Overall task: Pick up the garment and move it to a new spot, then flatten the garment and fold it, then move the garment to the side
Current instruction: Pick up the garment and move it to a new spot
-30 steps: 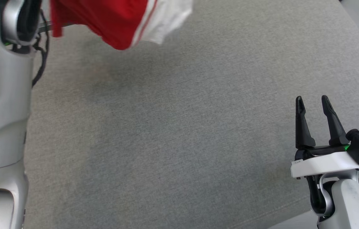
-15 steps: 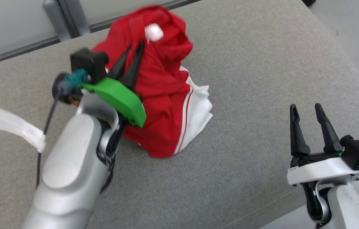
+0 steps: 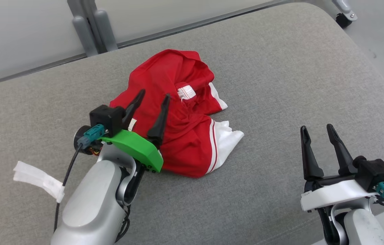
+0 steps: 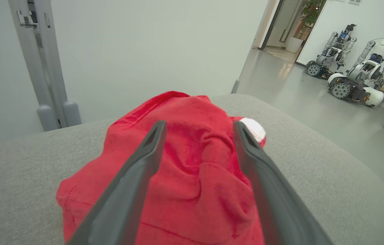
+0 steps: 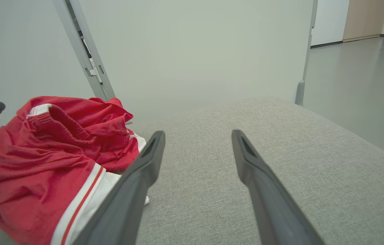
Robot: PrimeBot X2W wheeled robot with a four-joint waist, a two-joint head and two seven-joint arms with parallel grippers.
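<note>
Poising the green-collared left gripper (image 3: 155,94) over the crumpled red cloth garment with white striped trim (image 3: 185,143), dark fingers spread wide, pinching nothing; lying heaped near the middle of the grey woven upholstered cushion (image 3: 280,85); holding the white-collared right gripper (image 3: 316,127) well apart to the right, likewise spread and empty, well above bare cushion.

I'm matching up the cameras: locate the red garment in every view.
Head view: garment at centre.
Left wrist view: garment at lower centre.
Right wrist view: garment at lower left.
Shared landmark: the grey post behind the cushion, upper left in all three.
</note>
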